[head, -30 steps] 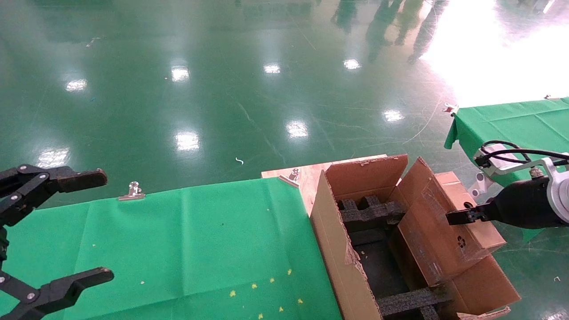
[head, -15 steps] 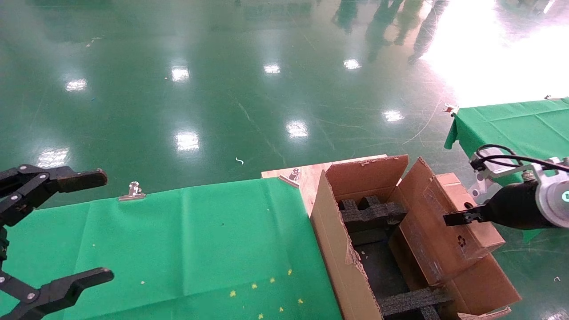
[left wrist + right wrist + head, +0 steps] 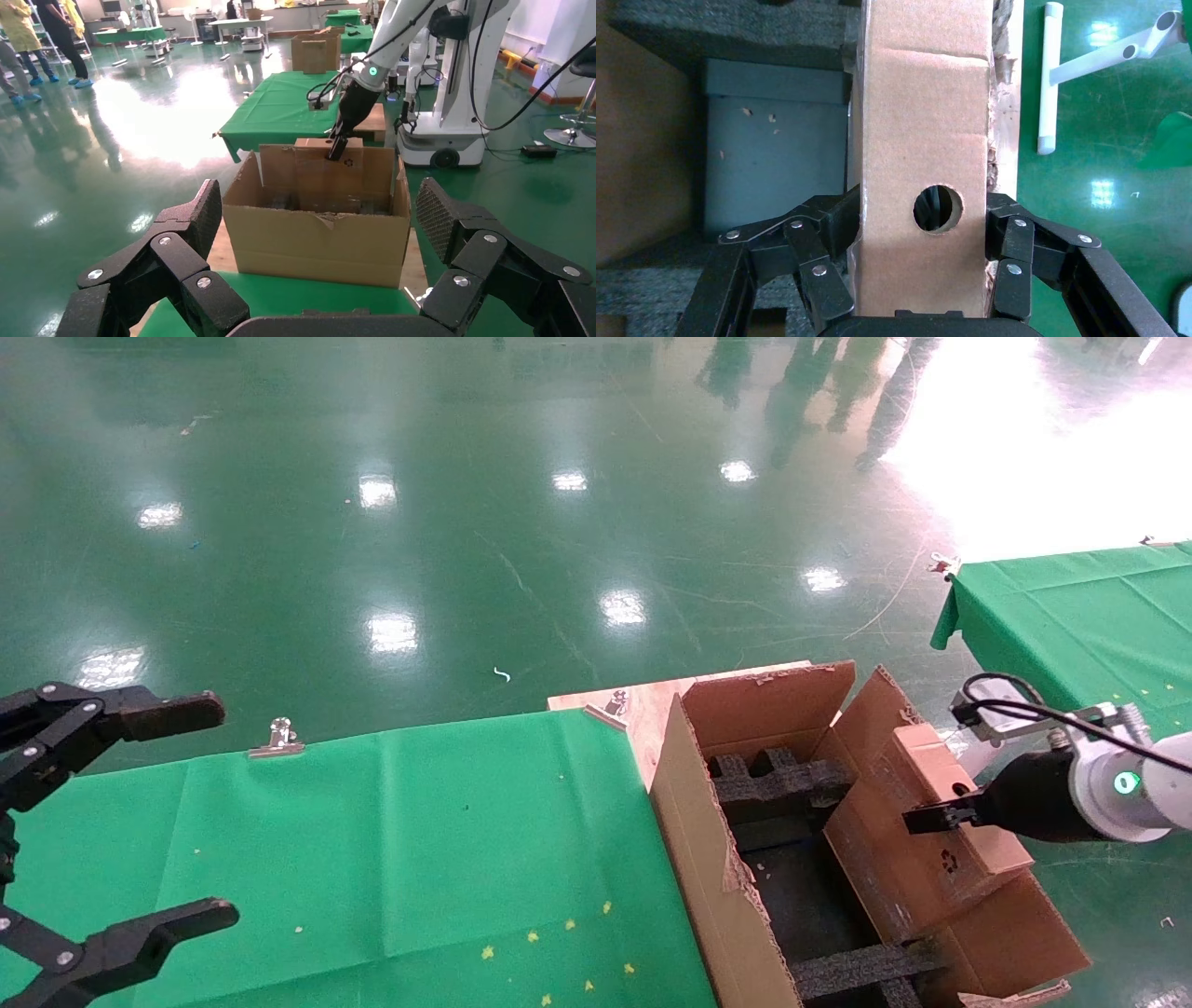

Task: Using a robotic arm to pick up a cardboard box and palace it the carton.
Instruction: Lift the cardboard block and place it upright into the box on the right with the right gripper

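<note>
Now, step in hand: lowering the held box into the carton [image 3: 708, 859], placing not yet done.
Right gripper [image 3: 931, 819]: on the robotic arm [image 3: 1108, 789], pinching the cardboard box [image 3: 917, 845] by its broad faces, one jaw on each side of the round hole [image 3: 937, 208].
Cardboard box: tilted over the carton's right side, partly above the rim, resting near the right flap [image 3: 1001, 933].
Next move, as a judgement: it likely needs to descend at the carton's right side, then release.
Left gripper [image 3: 140, 822]: spread wide, parked well left of the carton, over the green cloth [image 3: 391, 840].
</note>
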You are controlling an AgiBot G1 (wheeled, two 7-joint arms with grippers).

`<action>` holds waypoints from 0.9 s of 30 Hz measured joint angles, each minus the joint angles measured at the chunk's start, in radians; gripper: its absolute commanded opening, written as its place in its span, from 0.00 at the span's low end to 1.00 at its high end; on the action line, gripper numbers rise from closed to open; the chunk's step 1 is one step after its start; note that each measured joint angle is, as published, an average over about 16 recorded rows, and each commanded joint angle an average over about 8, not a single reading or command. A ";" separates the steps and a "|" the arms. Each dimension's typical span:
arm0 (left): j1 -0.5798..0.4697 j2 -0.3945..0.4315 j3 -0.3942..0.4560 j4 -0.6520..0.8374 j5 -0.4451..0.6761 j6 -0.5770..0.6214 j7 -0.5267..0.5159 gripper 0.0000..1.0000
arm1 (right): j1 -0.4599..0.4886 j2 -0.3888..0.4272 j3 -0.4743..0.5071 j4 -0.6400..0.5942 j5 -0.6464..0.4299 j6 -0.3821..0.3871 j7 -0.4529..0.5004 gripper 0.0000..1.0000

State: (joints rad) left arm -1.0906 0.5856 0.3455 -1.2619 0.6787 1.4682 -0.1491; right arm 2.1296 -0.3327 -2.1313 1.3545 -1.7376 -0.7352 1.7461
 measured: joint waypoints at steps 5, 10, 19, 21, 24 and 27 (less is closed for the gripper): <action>0.000 0.000 0.000 0.000 0.000 0.000 0.000 1.00 | -0.045 -0.018 -0.015 -0.002 -0.039 0.049 0.046 0.00; 0.000 0.000 0.000 0.000 0.000 0.000 0.000 1.00 | -0.088 -0.037 -0.029 -0.004 -0.086 0.092 0.099 0.00; 0.000 0.000 0.000 0.000 0.000 0.000 0.000 1.00 | -0.159 -0.073 -0.046 -0.008 -0.190 0.146 0.214 0.00; 0.000 0.000 0.000 0.000 0.000 0.000 0.000 1.00 | -0.175 -0.082 -0.048 -0.008 -0.217 0.154 0.244 0.00; 0.000 0.000 0.000 0.000 0.000 0.000 0.000 1.00 | -0.196 -0.094 -0.049 -0.008 -0.258 0.162 0.290 0.00; 0.000 0.000 0.000 0.000 0.000 0.000 0.000 1.00 | -0.217 -0.104 -0.048 -0.008 -0.303 0.165 0.339 0.00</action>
State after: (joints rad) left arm -1.0906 0.5855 0.3458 -1.2619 0.6785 1.4681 -0.1489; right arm 1.9129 -0.4372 -2.1794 1.3468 -2.0408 -0.5699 2.0850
